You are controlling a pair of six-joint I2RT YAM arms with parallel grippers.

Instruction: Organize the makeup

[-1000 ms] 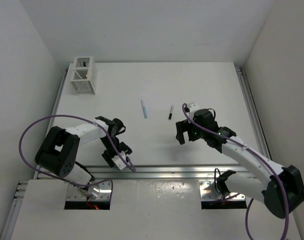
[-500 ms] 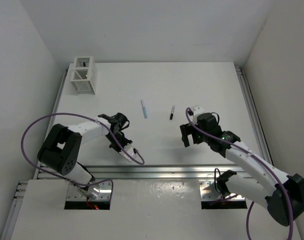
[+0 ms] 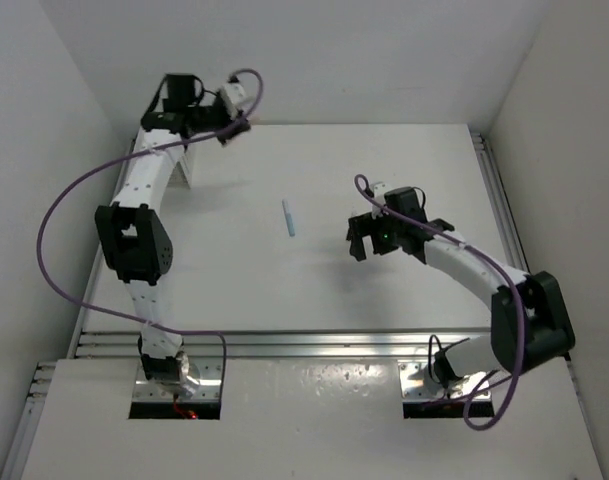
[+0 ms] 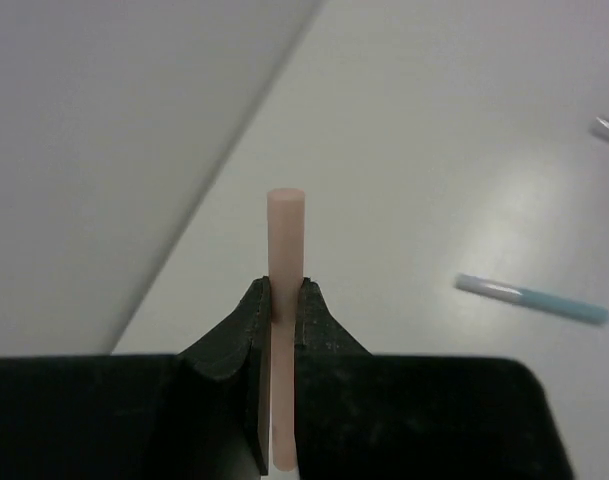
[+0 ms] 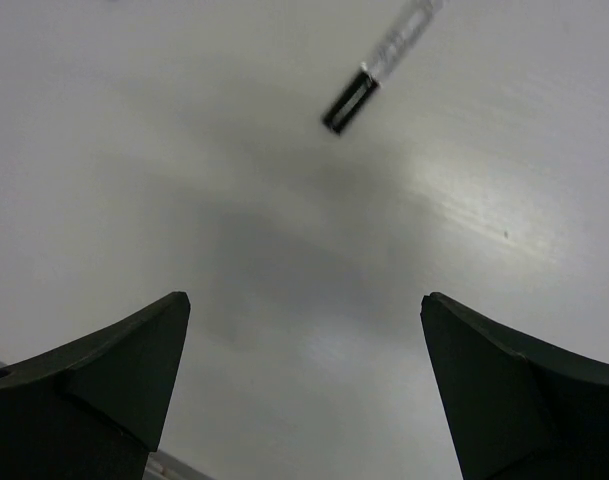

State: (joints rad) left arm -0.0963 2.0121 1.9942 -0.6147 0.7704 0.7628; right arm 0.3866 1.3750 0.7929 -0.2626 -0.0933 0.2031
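A: How far has the sorting been taken?

B: Little can be called done. On the table [image 3: 404,160] two sticks are seen lying loose: the blue stick [image 3: 288,217] near the middle, and a black stick [image 5: 349,100] just ahead of the right gripper [image 5: 302,300].

A: And the grippers?

B: The right gripper is spread wide, with nothing held. The left gripper [image 4: 284,300] is pinched onto the peach stick [image 4: 286,225], held over the far-left corner and not yet set down.

A: What is left?

B: That stick is to be placed, then the other two fetched, it is judged.
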